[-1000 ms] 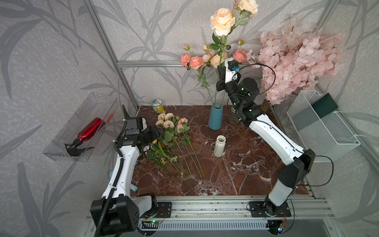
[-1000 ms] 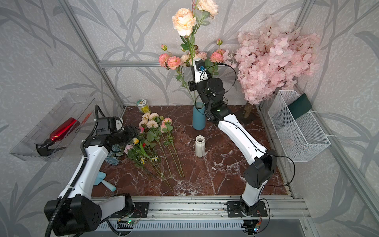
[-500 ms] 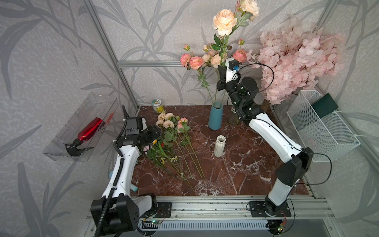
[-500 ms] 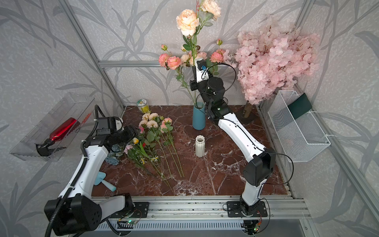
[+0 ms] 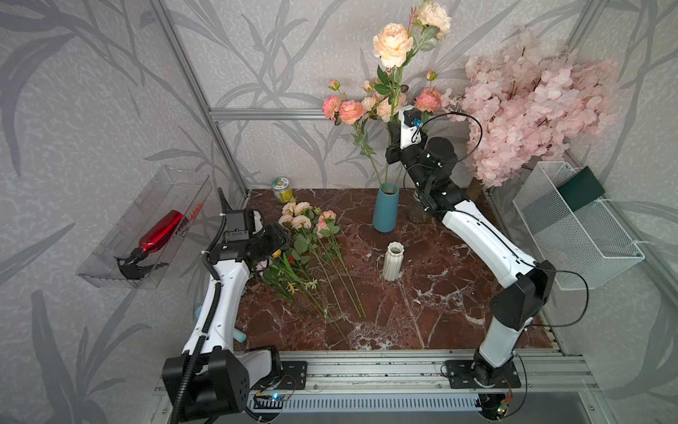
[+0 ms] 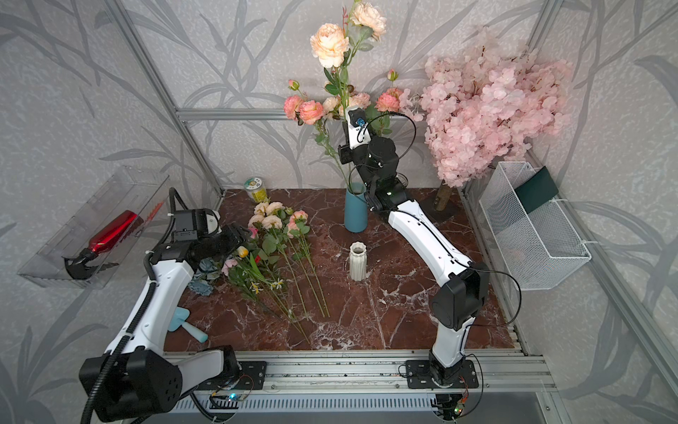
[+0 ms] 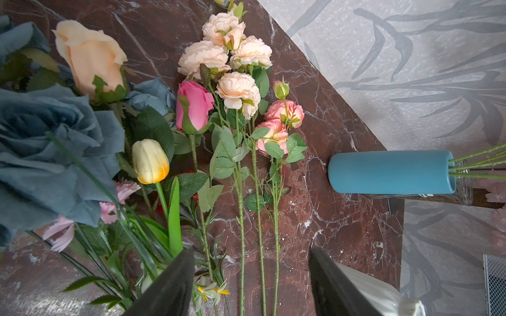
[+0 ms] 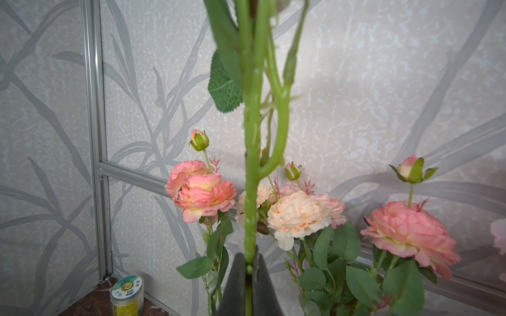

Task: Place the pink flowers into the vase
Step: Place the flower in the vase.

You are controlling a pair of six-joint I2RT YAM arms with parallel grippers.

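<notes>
Above the vase (image 5: pixel 385 211), right fingers (image 8: pixel 236 290) pinching a flower stem (image 8: pixel 252 164), wrist-view only; left fingers (image 7: pixel 169 290) spread

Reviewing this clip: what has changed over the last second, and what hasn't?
The right hand, shut on a tall pink flower spray, swayed it slightly sideways and back, ending a little lower over the blue vase. Nothing was grasped or released. The left hand stays open above the loose flowers; those, and the white vase, have not moved.
</notes>
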